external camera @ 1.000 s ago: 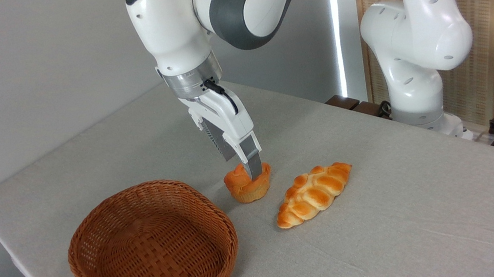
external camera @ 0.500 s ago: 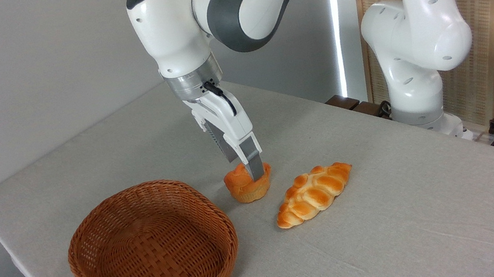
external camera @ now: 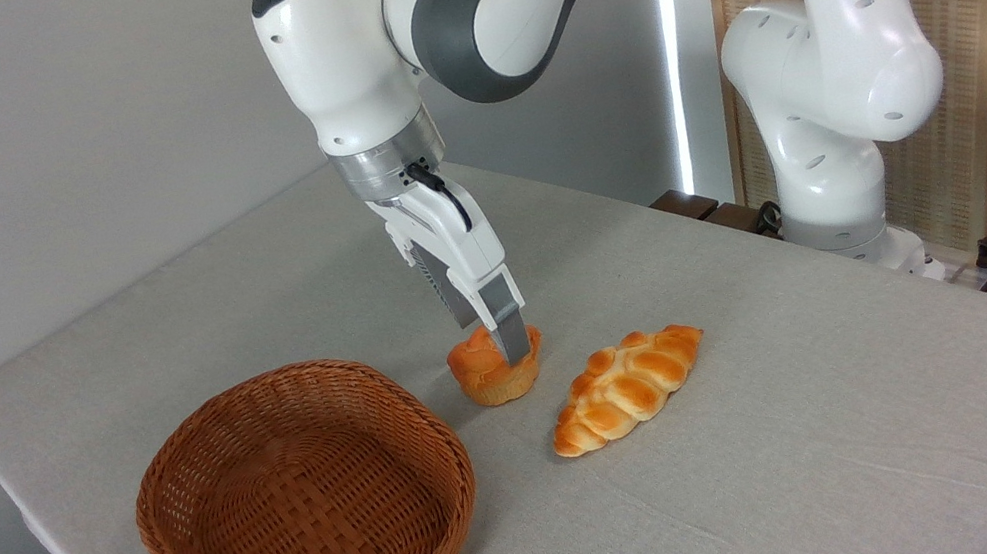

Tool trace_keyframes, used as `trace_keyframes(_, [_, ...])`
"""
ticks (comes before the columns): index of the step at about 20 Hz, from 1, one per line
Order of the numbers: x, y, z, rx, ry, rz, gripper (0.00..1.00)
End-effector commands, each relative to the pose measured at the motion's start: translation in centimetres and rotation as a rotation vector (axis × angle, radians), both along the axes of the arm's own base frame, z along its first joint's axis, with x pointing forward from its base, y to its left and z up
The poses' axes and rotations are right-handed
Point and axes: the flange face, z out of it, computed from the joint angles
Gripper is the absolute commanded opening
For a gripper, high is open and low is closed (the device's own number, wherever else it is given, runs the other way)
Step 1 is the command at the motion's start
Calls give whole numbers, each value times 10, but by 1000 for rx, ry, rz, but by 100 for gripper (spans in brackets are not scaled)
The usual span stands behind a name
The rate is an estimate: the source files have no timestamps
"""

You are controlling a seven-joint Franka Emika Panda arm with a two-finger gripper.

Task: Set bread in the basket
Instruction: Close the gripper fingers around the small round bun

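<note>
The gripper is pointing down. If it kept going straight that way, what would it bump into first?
The gripper points down at the small round bun, and its fingertips already reach the bun's top. It would press into the bun first, then the table beneath. Whether it already grips the bun is unclear.

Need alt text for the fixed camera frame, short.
A white robot arm's gripper reaches down onto a small round bun sitting on a grey-clothed table, one finger visible in front of the bun. An empty oval wicker basket sits to its left and a braided loaf to its right.
</note>
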Motion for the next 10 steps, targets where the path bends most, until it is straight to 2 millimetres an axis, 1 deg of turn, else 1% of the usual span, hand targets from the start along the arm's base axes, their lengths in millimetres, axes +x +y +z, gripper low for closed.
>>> trace_keyframes(1, [0,1,-8,9,-8,-22,100])
trace_keyframes(10, [5,1,-12,6,-27,-20,100])
